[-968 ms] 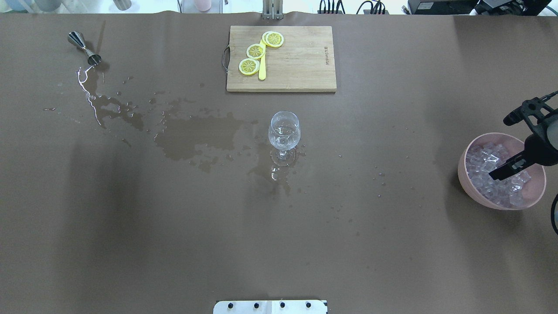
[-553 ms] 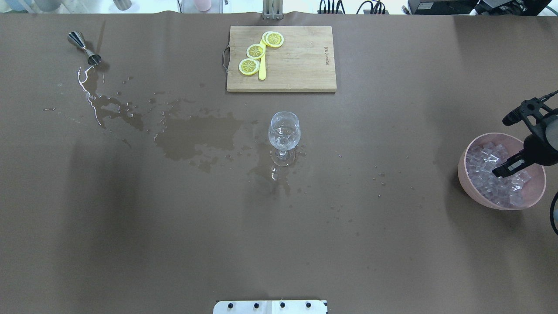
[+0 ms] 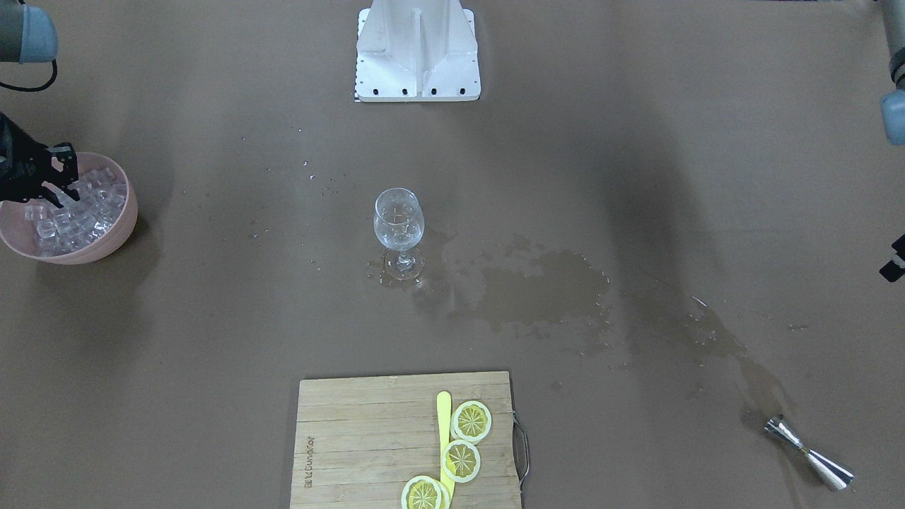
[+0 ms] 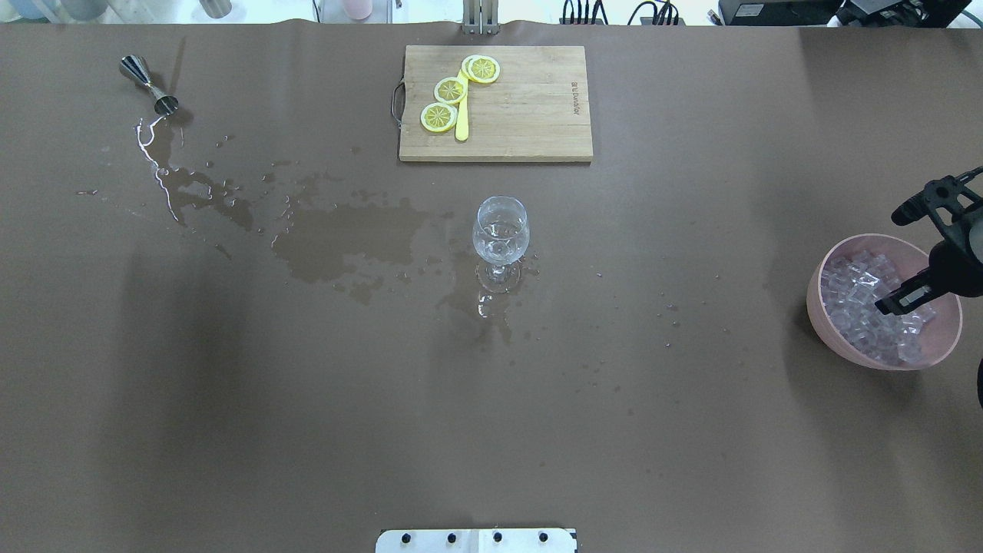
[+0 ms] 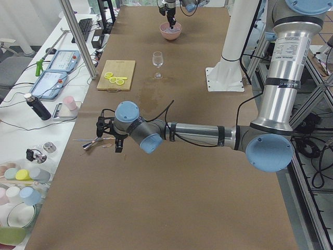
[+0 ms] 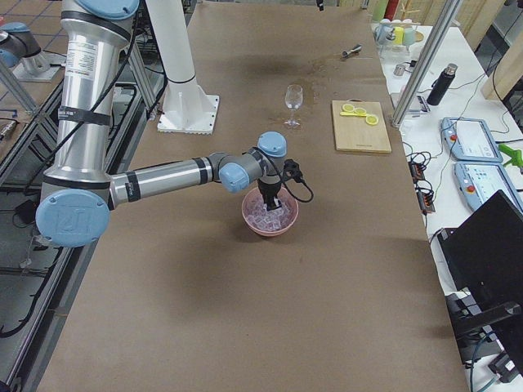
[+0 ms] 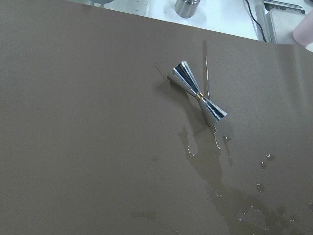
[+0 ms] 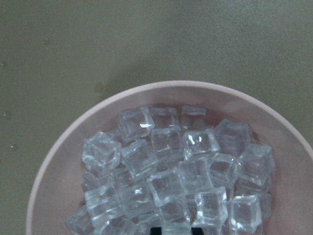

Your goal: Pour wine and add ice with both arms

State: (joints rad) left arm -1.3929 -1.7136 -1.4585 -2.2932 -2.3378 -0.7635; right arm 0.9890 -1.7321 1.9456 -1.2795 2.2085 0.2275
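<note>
Low over the pink bowl's (image 4: pixel 829 338) middle, right hand (image 4: pixel 895 301), tips down among the ice (image 4: pixel 852 307) heaped inside; a little apart, most likely gripping a cube.

— What fills the view?
— A pink bowl (image 8: pixel 182 86) seen from above. Its rim is cut off by the bottom edge and the right edge.
— And inside?
— A heap of ice (image 8: pixel 168 183): clear cubes touching one another and lying at all angles. Bare pink wall shows on the left.
— Around it?
— Grey-brown counter (image 8: pixel 220 39), with a few small wet spots (image 8: pixel 99 88) toward the left, outside the rim.
— Anything else?
— A dark sliver (image 8: pixel 176 231) at the bottom edge among the cubes. Too little shows to tell what it is.
</note>
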